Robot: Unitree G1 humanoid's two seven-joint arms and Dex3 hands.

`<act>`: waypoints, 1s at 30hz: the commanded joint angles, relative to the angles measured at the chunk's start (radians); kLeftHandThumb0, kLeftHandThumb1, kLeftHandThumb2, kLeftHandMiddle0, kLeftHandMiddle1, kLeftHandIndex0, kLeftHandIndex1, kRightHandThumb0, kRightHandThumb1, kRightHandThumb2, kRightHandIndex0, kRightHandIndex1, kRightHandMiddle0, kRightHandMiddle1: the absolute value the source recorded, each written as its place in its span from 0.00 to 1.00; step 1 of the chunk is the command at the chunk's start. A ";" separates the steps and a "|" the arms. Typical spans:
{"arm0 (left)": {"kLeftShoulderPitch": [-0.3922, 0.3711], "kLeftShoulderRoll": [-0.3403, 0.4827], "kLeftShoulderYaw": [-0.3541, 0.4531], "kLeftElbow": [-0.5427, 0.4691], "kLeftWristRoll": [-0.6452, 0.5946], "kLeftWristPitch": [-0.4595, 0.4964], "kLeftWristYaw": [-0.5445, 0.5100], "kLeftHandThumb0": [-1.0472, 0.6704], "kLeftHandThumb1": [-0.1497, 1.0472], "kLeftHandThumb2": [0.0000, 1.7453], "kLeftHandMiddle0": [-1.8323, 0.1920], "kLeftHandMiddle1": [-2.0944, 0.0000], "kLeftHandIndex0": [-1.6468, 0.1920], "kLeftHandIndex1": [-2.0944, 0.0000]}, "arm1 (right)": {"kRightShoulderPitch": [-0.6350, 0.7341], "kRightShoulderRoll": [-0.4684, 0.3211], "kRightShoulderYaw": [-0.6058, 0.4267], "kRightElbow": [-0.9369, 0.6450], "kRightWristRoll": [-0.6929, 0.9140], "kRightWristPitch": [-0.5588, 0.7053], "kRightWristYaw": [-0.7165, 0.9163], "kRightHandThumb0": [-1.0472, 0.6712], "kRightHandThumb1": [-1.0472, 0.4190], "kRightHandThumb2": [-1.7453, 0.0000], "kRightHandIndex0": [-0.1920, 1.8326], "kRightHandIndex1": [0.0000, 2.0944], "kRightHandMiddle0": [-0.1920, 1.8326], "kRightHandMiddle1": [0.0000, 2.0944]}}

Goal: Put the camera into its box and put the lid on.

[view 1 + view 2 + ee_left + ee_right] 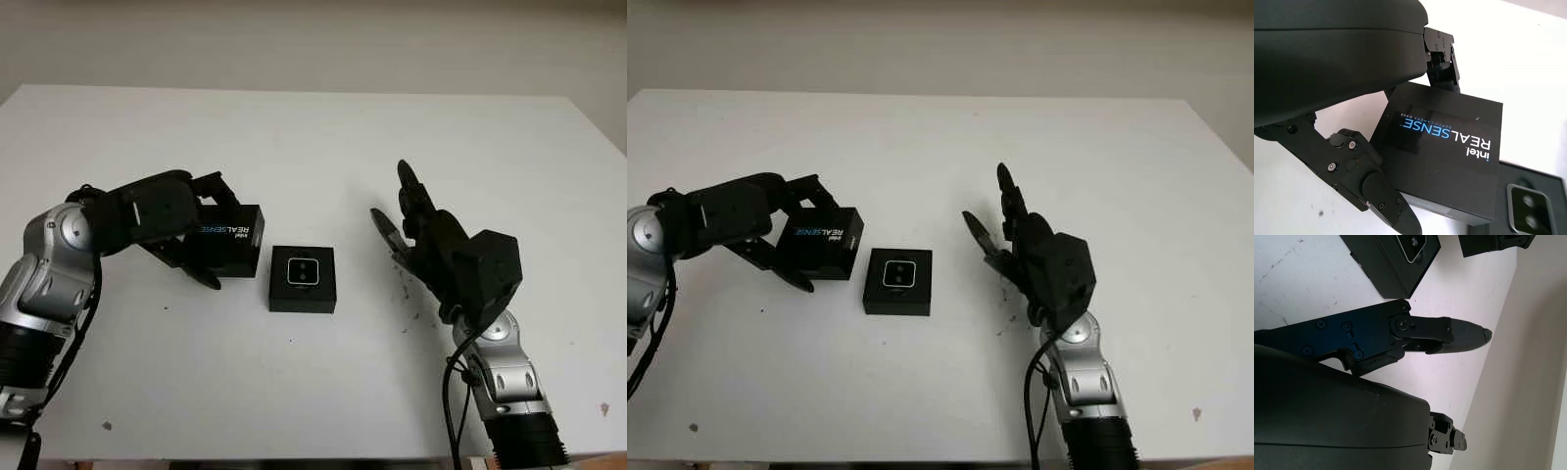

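A black box base [303, 281] sits at the middle of the white table with the small silver-faced camera [302, 271] lying in it. The black lid [224, 237], printed "intel REALSENSE", is held just left of the base, slightly tilted. My left hand [201, 233] is shut on the lid, fingers gripping its far and near sides. In the left wrist view the lid [1447, 152] fills the centre with the camera [1528, 214] at the corner. My right hand [411, 227] is open, to the right of the base and apart from it.
The white table [313, 147] stretches wide behind and around the box. Small dark specks mark the surface near my right hand. The table's front edge runs close under both arms.
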 commanded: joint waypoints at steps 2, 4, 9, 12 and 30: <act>-0.040 0.013 -0.007 -0.059 -0.008 0.046 -0.035 0.41 1.00 0.06 0.61 0.16 0.68 0.25 | -0.011 0.014 0.005 0.003 -0.010 -0.001 -0.014 0.17 0.00 0.67 0.00 0.00 0.00 0.00; -0.045 0.013 -0.017 -0.091 -0.008 0.085 -0.060 0.41 1.00 0.05 0.59 0.15 0.66 0.24 | -0.011 0.018 0.008 0.002 -0.013 0.009 -0.017 0.17 0.00 0.66 0.00 0.00 0.00 0.00; -0.045 0.002 -0.033 -0.170 -0.024 0.216 -0.107 0.39 1.00 0.04 0.57 0.10 0.63 0.20 | -0.006 0.025 0.014 -0.019 -0.006 0.043 -0.007 0.16 0.00 0.66 0.00 0.00 0.00 0.00; -0.064 0.002 -0.058 -0.194 -0.031 0.303 -0.130 0.38 1.00 0.04 0.55 0.10 0.62 0.19 | -0.003 0.017 0.022 -0.024 -0.017 0.050 -0.003 0.16 0.00 0.65 0.00 0.00 0.00 0.00; -0.043 -0.057 -0.137 -0.239 0.007 0.388 0.009 0.42 1.00 0.06 0.64 0.13 0.70 0.22 | 0.012 0.035 0.026 -0.031 -0.025 0.024 -0.014 0.14 0.00 0.68 0.00 0.00 0.00 0.00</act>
